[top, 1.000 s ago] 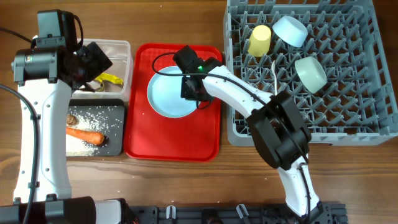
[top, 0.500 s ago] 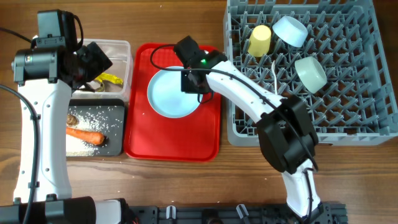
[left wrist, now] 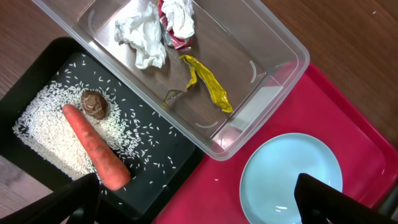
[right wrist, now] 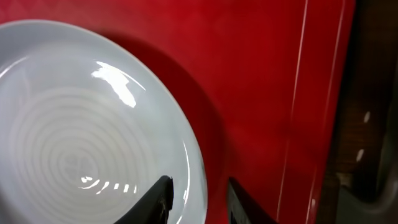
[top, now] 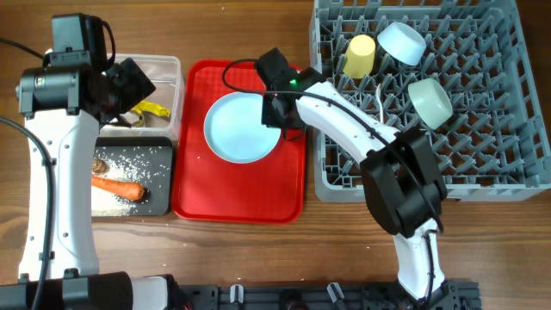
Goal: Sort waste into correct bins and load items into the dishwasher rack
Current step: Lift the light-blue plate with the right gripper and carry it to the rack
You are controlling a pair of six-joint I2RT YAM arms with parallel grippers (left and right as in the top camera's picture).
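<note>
**Right gripper**: the jaws are part-spread and straddle the right rim of the plate. One finger is over the plate, the other over the red tray. The gap looks wider than the rim, so count nothing as pinched.

**Plate:** it lies flat in the middle of the red tray, beside the rack but not in it. By this reading it is the last item to load.

**Rack:** it holds the cup, blue bowl, green bowl and spoon.

**Left gripper**: spread wide and empty, above the tub and black tray.

**Waste:** the paper and wrappers are in the tub. The carrot, rice and lump are in the black tray.

**Hazards:**
- The rim is thin and glossy. If you close too shallow, it may slip out.
- The outer finger sits close to the red tray. If you go too low, it may jam there or drag the tray.
- A plate held by one edge may swing and hit the rack wall or pegs.
</note>
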